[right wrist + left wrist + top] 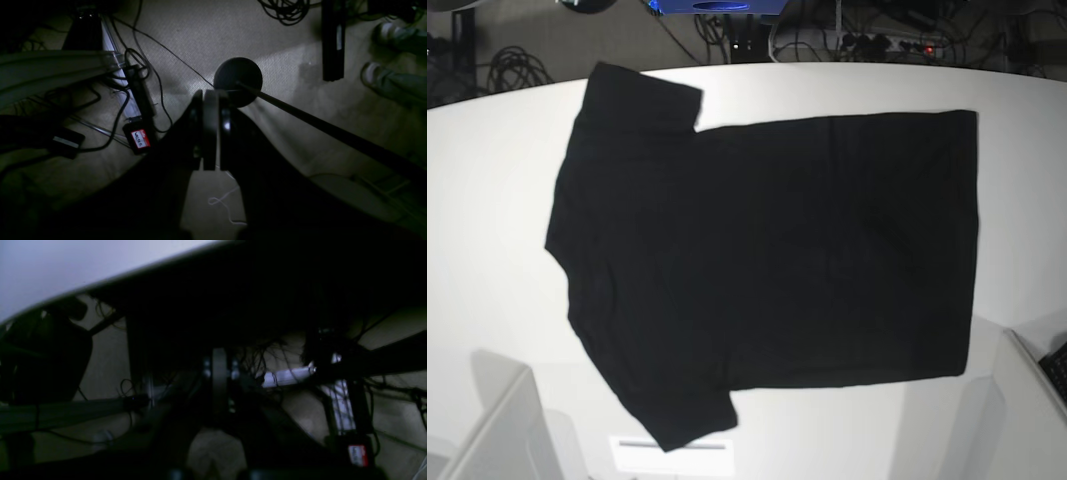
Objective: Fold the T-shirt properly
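Note:
The black T-shirt point(767, 250) lies spread flat on the white table point(487, 200), plain side up. Its neck end is at the left, its hem at the right, with one sleeve point(642, 95) at the back left and the other point(682, 415) at the front left. Neither gripper shows in the base view. In the right wrist view my right gripper point(210, 133) hangs over the floor with its fingers pressed together, holding nothing. In the dark left wrist view my left gripper point(219, 380) also looks shut and empty, below the table's edge point(110, 276).
Pale grey panels stand at the front left point(487, 430) and front right point(1027, 390) of the base view. On the floor are cables point(146, 73), a power strip point(138, 136), a round black stand base point(237, 78) and a person's shoes point(383, 31).

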Controlling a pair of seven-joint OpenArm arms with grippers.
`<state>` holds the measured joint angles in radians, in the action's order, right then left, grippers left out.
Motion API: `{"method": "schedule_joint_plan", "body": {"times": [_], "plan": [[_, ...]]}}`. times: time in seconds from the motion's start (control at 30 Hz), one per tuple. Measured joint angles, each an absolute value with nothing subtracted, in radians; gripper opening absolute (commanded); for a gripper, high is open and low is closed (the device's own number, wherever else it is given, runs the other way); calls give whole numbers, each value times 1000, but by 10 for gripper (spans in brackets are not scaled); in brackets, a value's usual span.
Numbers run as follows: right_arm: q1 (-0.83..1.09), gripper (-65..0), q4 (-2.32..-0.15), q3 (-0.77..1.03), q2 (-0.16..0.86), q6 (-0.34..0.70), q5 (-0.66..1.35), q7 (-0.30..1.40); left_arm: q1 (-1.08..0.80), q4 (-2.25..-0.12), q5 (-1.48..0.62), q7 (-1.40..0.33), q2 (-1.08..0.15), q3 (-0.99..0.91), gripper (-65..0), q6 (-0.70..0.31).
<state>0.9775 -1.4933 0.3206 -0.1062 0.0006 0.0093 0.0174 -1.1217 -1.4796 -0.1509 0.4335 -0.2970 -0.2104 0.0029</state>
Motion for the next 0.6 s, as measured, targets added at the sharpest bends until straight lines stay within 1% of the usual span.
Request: {"method": "schedule_joint_plan", "body": {"times": [0.13,0.23,0.37,0.47,0.6], "plan": [[1047,-650,-1606,326,-122,-2,20,15,-1169,-1576,-151,435,-300,-215,-650,3],[1097,-650,-1706,325,-126,6,94,21,-1227,-1664,-151,431,-299,-214,-650,1],[1158,-650,-1848,327,-125,-4,184,104,-1271,-1768,-152,434,-299,-215,-650,1],[1166,-650,-1925,327,-125,0,204,122,-1289,-1837,-151,433,-299,-244,-650,0],[1162,-650,-1971,327,-125,-1,204,119,-1288,-1917,-155,430,-295,-303,-650,0]]}}
